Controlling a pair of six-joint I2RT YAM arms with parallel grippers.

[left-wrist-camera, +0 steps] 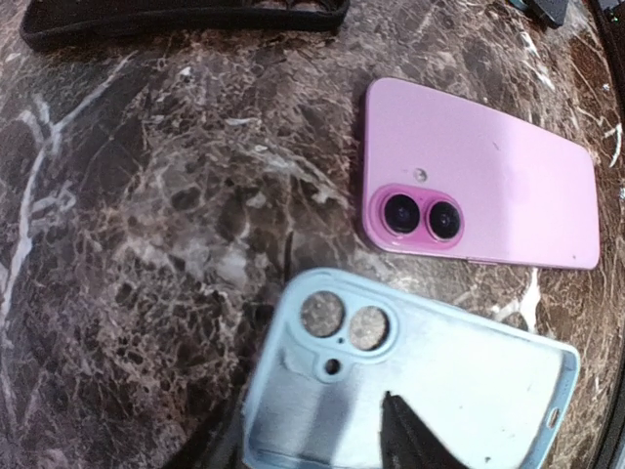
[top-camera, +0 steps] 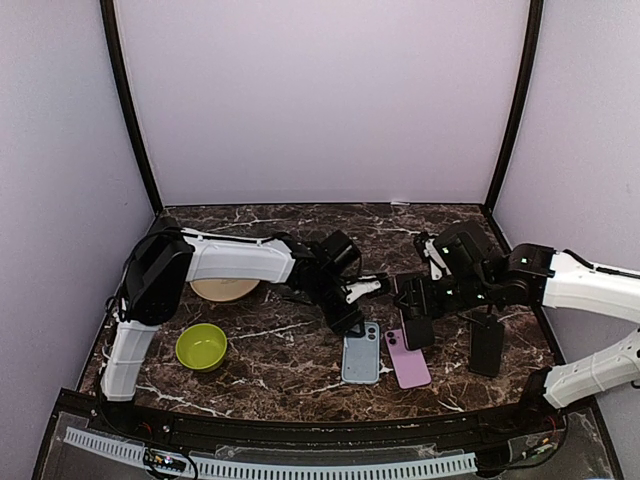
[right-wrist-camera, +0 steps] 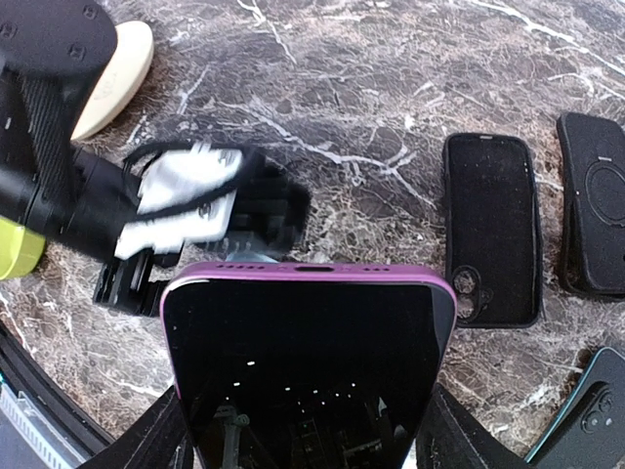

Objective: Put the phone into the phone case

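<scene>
A light blue phone case point(top-camera: 361, 358) lies open side up on the marble table point(top-camera: 280, 360). My left gripper point(top-camera: 351, 310) is at its camera end, jaws apart. In the left wrist view one finger point(left-wrist-camera: 410, 440) rests inside the case point(left-wrist-camera: 469, 381), and the other is a dark shape outside its wall. My right gripper point(top-camera: 415, 303) is shut on a purple-edged phone point(right-wrist-camera: 308, 362), screen up, held above the table just right of the case point(top-camera: 418, 328). A second pink phone point(left-wrist-camera: 483, 186) lies face down beside the case point(top-camera: 409, 362).
A black case point(top-camera: 487, 345) lies to the right, with another black case point(right-wrist-camera: 594, 205) and a dark teal one point(right-wrist-camera: 586, 415) beyond it. A green bowl point(top-camera: 202, 346) and a beige plate point(top-camera: 225, 290) sit at the left.
</scene>
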